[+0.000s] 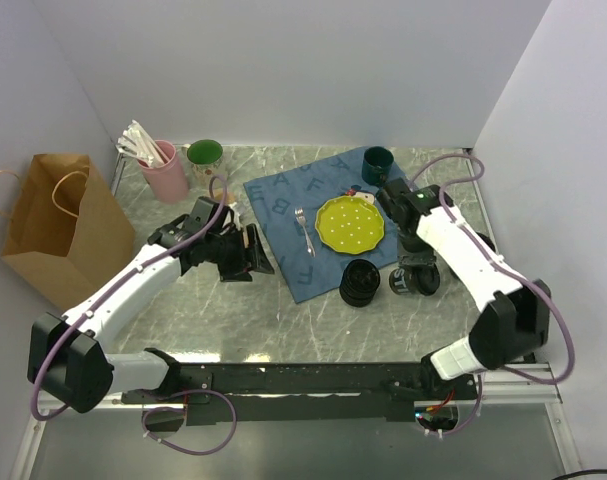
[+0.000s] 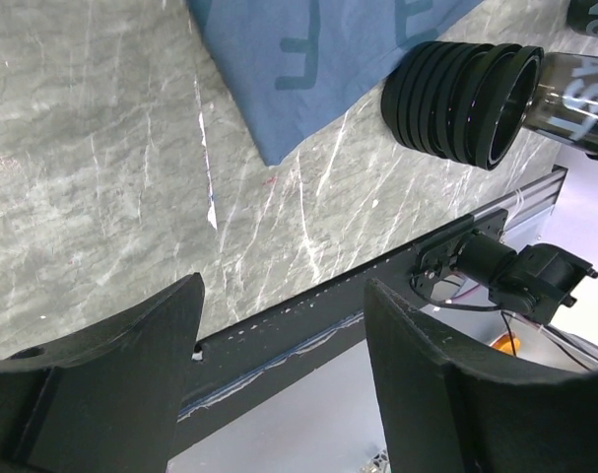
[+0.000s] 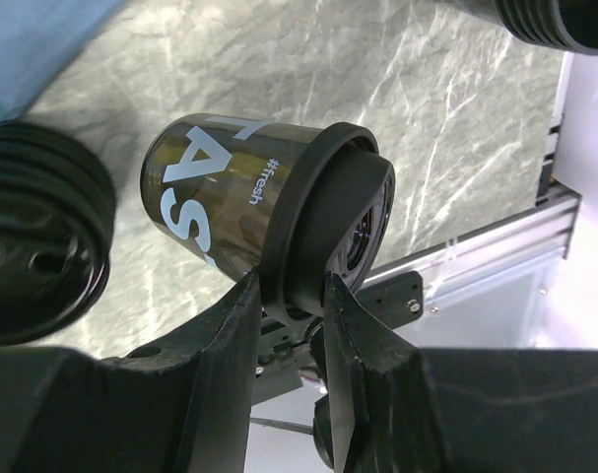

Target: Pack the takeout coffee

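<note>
While right gripper (image 3: 291, 286) clamps the lid rim of a lettered dark coffee cup (image 3: 205, 187) near the blue cloth (image 1: 283, 200), ribbed black cup (image 3: 37, 246) just beside, left gripper (image 2: 284, 296) spread, empty, pink cup (image 1: 166, 172) holding white utensils (image 1: 143, 142).

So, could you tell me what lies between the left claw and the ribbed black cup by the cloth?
Just bare marble table and the corner of the blue cloth before the ribbed black cup; the top view shows it.

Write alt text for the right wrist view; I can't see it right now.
The fingers of the right gripper pinch the black lid of a dark lettered cup, tilted over the marble table. A ribbed black cup sits at the left edge, a blue cloth in the top left corner.
</note>
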Controlling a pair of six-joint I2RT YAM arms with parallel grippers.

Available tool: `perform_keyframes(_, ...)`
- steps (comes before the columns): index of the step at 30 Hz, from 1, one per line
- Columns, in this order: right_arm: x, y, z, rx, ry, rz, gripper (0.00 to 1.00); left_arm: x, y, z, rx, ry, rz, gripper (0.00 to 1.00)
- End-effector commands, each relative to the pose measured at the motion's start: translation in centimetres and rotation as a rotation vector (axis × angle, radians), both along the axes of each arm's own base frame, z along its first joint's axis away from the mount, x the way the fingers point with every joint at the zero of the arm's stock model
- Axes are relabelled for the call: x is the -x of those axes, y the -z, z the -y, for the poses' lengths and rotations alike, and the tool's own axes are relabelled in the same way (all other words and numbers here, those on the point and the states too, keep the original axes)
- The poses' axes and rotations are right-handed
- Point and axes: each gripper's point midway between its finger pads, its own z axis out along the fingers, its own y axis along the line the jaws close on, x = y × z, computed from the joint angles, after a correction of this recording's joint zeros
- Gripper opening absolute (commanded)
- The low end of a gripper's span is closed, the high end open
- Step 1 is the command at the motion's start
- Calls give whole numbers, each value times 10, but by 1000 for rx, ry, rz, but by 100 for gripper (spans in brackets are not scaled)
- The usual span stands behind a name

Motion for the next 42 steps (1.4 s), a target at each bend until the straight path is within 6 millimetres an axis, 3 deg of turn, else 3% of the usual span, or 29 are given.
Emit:
perform_keyframes(1,42,-5,33,186,10,-239,26,-1,-13,3,56,31,54,72)
perform_keyframes(15,29,25,44,325,45,-411,24,-4,-12,1,96,23,44,72)
perform_keyframes(28,26,32,23,378,-60,-424,25,10,2,-5,97,21,14,72)
perform_keyframes(42,25,33,11,378,-91,-399,48,9,-1,-4,109,18,20,72)
